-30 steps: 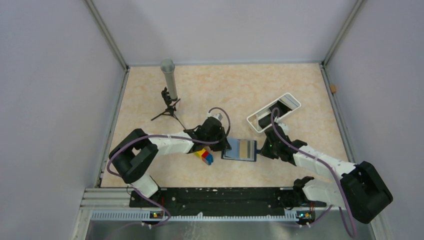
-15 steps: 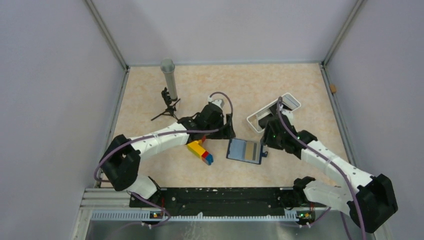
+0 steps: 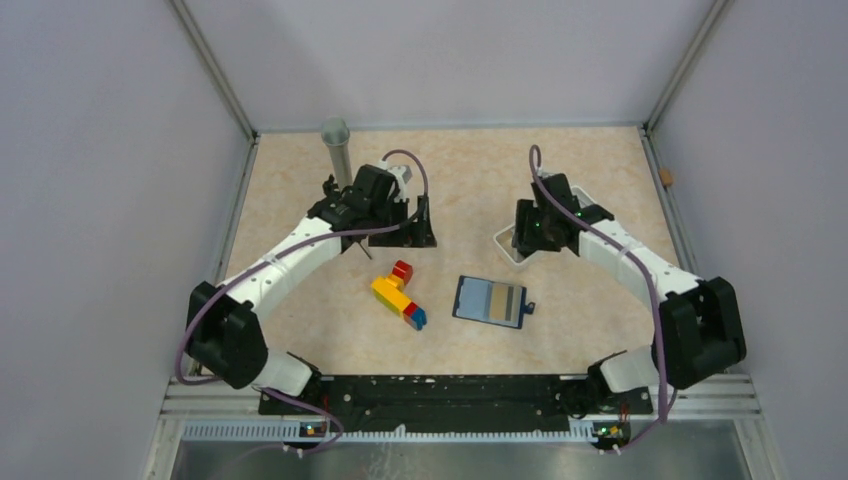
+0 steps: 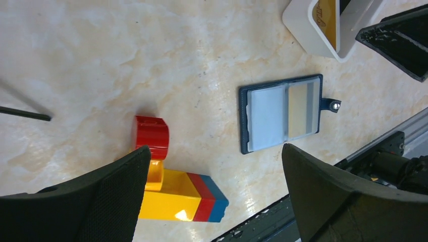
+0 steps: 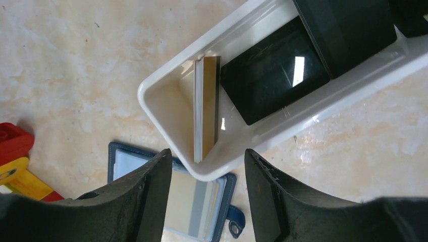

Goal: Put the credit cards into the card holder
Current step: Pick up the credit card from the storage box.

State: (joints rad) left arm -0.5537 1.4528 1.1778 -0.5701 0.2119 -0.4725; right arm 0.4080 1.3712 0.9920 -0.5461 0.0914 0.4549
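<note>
Top overhead, far — wrists close, downward, sharing card holder (image 4: 282,112).

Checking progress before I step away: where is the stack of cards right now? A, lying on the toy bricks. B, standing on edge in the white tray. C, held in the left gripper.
B: the right wrist view shows the stack of cards standing on edge inside the white tray.

My left arm (image 3: 290,250) and right arm (image 3: 632,262) reach fwd, elbows bent. Left gripper (image 3: 422,232) points down w/ jaws wide apart; right gripper (image 3: 524,238) likewise, gap narrower. Both empty.
</note>
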